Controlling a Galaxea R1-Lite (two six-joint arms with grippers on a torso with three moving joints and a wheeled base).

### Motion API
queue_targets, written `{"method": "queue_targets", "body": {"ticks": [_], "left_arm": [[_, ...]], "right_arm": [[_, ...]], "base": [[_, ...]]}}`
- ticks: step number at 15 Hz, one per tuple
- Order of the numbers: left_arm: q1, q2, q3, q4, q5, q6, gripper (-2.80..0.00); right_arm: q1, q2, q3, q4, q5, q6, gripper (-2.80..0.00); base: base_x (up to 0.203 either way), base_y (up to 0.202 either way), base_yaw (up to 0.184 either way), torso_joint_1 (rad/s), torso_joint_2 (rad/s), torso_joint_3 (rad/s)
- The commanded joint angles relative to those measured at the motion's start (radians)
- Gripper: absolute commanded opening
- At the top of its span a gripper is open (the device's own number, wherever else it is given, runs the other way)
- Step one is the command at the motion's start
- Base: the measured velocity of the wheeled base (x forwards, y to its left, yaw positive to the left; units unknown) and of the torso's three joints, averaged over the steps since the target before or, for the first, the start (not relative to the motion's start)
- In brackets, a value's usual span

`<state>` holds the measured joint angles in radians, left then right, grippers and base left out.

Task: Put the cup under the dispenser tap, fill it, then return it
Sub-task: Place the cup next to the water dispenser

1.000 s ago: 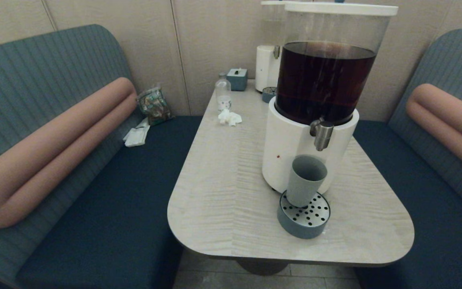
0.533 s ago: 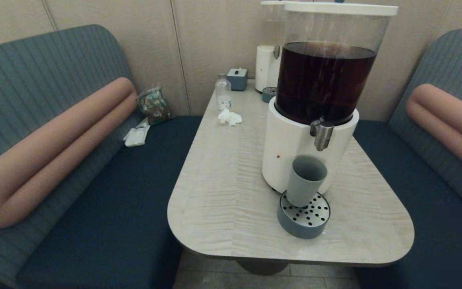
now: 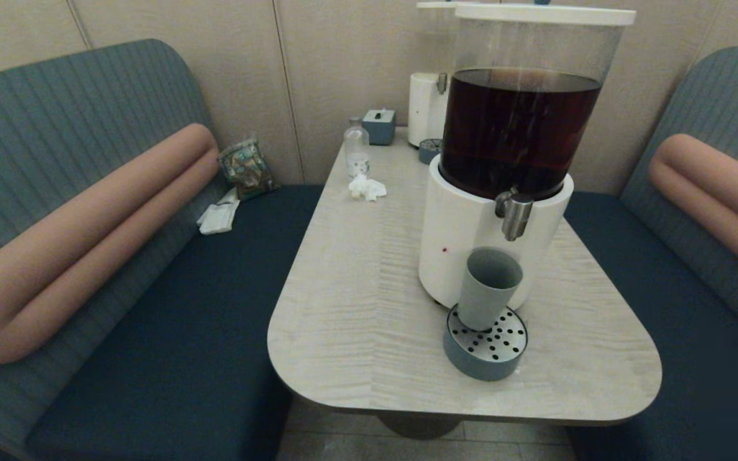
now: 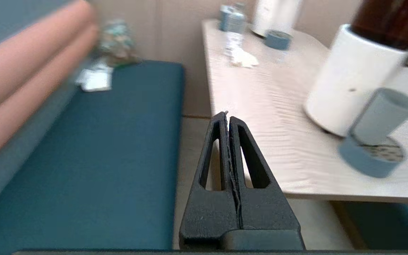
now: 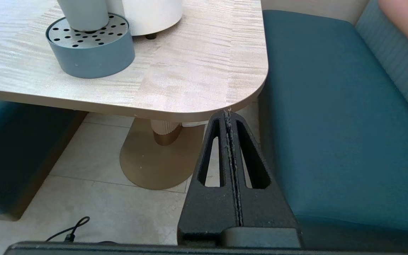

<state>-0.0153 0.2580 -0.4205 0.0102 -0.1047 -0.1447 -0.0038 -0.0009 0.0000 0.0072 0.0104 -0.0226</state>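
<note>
The cup (image 3: 488,288) stands upright on the round drip tray (image 3: 485,358), at the tray's 11 o'clock edge, touching the perforated steel top. The tray sits on the table (image 3: 356,307) just in front of my target, the large dispenser (image 3: 471,237), whose white base carries a clear tank of dark brown liquid. The tap (image 3: 515,214) projects from the base above the cup, toward 1 o'clock of the cup's rim; tap and cup are apart.

My left gripper (image 4: 228,118) has its fingers pressed together, holding nothing. It hangs off the table's near left edge, over the gap between table and bench (image 4: 83,159), and the cup (image 4: 381,117) lies toward 3 o'clock of its tip in the left wrist view.

My right gripper (image 5: 228,116) is likewise pressed together and empty, parked below the table's near right corner above the floor (image 5: 101,198); the tray (image 5: 90,53) shows toward 10 o'clock there.

Toward the table's far end, at 12 o'clock, stand a small bottle (image 3: 356,148), a crumpled tissue (image 3: 366,187) and a second white dispenser (image 3: 425,109).
</note>
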Motion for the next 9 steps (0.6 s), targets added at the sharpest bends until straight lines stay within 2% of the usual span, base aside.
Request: {"method": "queue_targets", "body": {"ticks": [1, 5, 9], "left_arm": [[-0.004, 0.303, -0.071, -0.06, -0.041, -0.001, -2.8], [-0.007, 0.744, -0.113, -0.303, -0.138, 0.019, -2.8], [-0.029, 1.156, -0.124, -0.66, -0.182, 0.083, -2.8]], "right_arm": [[0.0, 0.001, 0.0, 0.0, 0.0, 0.0, -2.8], [0.0, 0.0, 0.0, 0.0, 0.0, 0.0, -2.8], [-0.001, 0.001, 0.0, 0.0, 0.0, 0.0, -2.8]], "base": [[0.0, 0.0, 0.0, 0.0, 0.0, 0.0], [0.0, 0.0, 0.0, 0.0, 0.0, 0.0], [0.0, 0.0, 0.0, 0.0, 0.0, 0.0]]}}
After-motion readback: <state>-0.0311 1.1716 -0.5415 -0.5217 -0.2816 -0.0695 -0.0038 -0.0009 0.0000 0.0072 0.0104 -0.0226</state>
